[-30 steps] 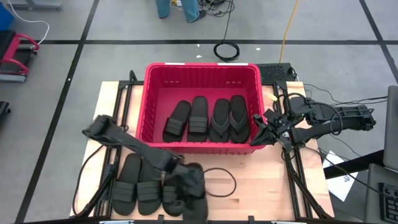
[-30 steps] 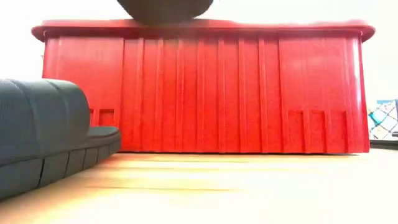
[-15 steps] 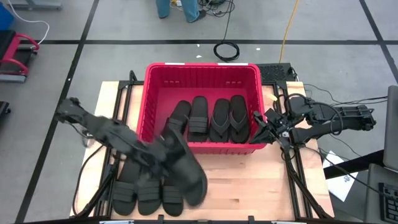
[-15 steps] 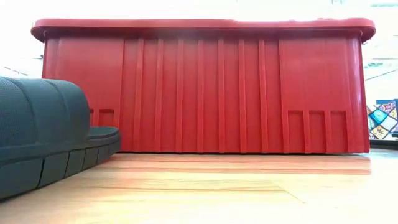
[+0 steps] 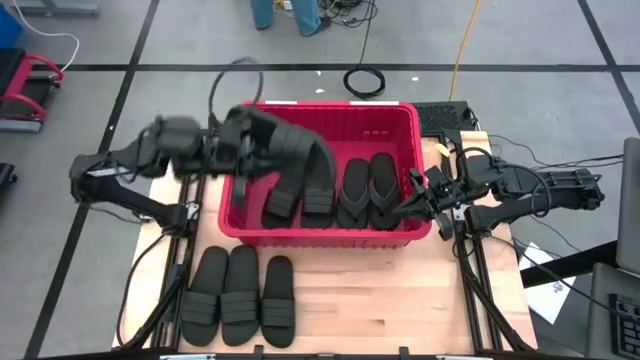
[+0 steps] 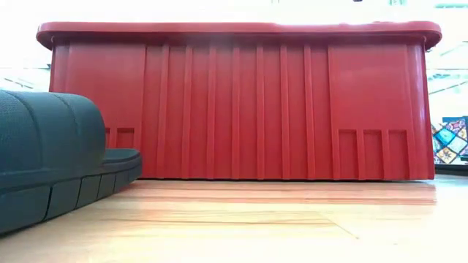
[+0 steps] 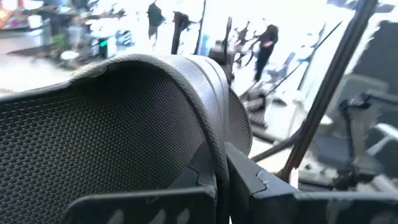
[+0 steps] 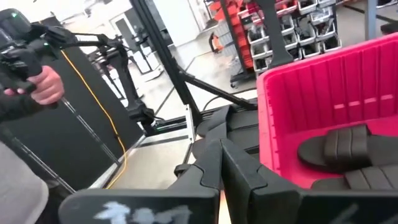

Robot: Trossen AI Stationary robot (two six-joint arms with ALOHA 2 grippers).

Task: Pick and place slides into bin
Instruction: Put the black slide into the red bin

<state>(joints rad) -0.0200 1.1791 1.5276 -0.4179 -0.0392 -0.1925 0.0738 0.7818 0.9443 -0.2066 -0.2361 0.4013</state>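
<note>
Swinging over the red bin (image 5: pixel 240 215), the left tool (image 5: pixel 243 150) had its fingers pinched tight on one black sandal (image 5: pixel 295 152), which hung in the air above the bin's left half. Four sandals (image 5: pixel 335 190) lay side by side on the bin floor, and three more (image 5: pixel 238 308) waited in a row on the bench (image 5: pixel 400 300) just in front of the bin. The right tool (image 5: pixel 415 200) sat pressed together and empty at the bin's right wall. The carried sandal arched in the wrist view (image 7: pixel 124 130), so it looked like light, bendy rubber with a grippy matte skin. A hold on the sole edge or wide strap seemed safest, since a loose end could flop and catch the rim.
</note>
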